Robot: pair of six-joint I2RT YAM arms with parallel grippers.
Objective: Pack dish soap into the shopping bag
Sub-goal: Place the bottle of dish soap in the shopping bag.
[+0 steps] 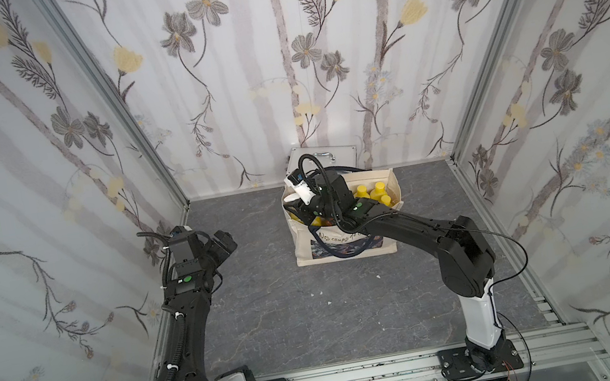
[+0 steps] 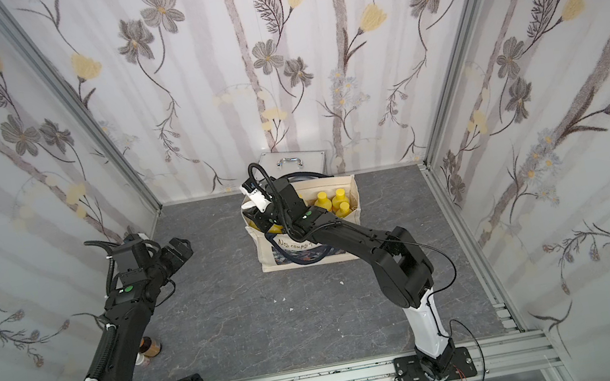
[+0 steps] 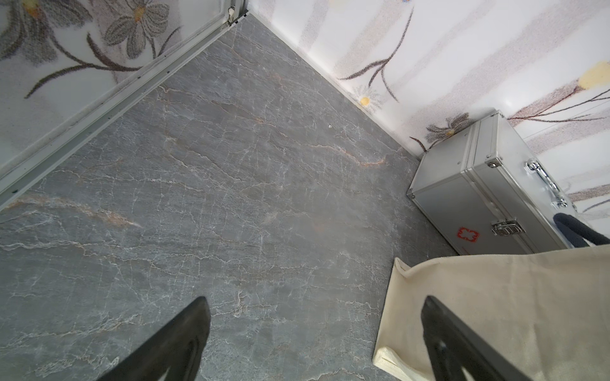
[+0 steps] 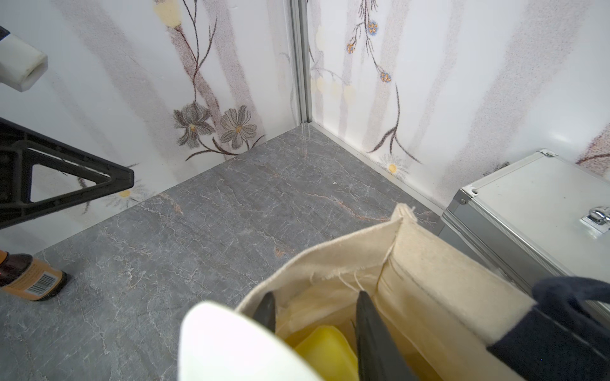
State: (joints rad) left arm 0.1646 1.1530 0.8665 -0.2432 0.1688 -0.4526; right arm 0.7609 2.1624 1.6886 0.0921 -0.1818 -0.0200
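Near-edge rail [image 1: 367, 372] carries both arm bases. Left arm is folded up along the left edge of the worktop [image 1: 297, 327]. Left gripper [image 3: 315, 300] hangs above bare worktop, jaws spread wide, nothing between them, well apart from the bag in both top views. Small brown bottle [image 4: 31, 280] with an orange label and barcode sits by the left edge, half hidden under that arm in a top view [image 2: 150, 346]; can't tell if it's upright or lying. Shopping bag [image 1: 302, 246] stands mid-width toward the far edge, mouth open, lettered front facing the near edge, a navy handle [image 4: 567, 316] at the rim on the case side. Silver case [image 3: 478, 198] is just behind it against the far wall, red cross mark on its side. Right arm reaches across the bag's front, and the right gripper [image 4: 316, 297] is dipped into the mouth at the bag's left end. Its fingers are drawn in to a narrow gap, nothing seen between the tips. White bottle [image 4: 231, 343] sits right by the outside of one finger and covers its lower part, so can't tell whether the gripper is clamped on anything. Dish soap is in the bag: three yellow caps [image 1: 378, 187] upright at the right end, a yellow bottle [image 4: 326, 349] below the fingers, orange bottle bodies [image 1: 317, 221] showing at the left end.
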